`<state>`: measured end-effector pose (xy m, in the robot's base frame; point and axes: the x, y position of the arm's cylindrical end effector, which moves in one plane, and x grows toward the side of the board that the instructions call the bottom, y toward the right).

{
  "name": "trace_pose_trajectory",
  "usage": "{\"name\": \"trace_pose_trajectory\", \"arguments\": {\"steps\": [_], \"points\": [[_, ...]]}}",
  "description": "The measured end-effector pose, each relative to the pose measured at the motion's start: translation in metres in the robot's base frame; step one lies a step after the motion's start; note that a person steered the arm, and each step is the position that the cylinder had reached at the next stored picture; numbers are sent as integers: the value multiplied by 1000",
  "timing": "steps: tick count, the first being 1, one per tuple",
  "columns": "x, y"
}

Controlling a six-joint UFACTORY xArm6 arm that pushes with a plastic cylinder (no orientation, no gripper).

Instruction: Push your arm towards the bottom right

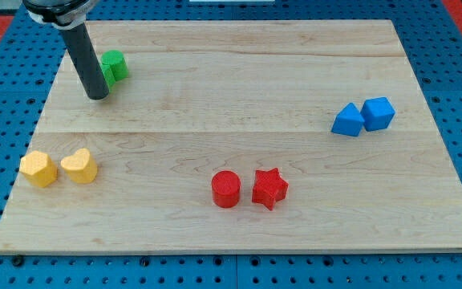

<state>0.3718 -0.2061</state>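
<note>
Rod upright, my tip (pixel 98 97) touching green block (pixel 115 67).

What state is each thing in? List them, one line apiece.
my tip: on the board at the view's top left, against one green block.
one green block: partly hidden behind the rod.
yellow hexagon: beside the yellow heart, untouched.
red cylinder: upright, beside the red star.
blue triangular block: touching the blue cube.
wooden board: flat.

On the wooden counter (pixel 239 80): two green blocks (pixel 115 66) at upper left, two yellow blocks (pixel 38 169) (pixel 80 166) lower left (one heart-shaped), a red cylinder (pixel 225 189) beside a red star (pixel 269 189), and two blue blocks (pixel 348 120) (pixel 378 113) touching at right.
</note>
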Motion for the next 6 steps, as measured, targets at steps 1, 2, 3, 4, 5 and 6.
{"name": "trace_pose_trajectory", "arguments": {"steps": [1, 2, 3, 4, 5, 6], "points": [[0, 2], [14, 40], [43, 41], [44, 36], [44, 101], [54, 224]]}}
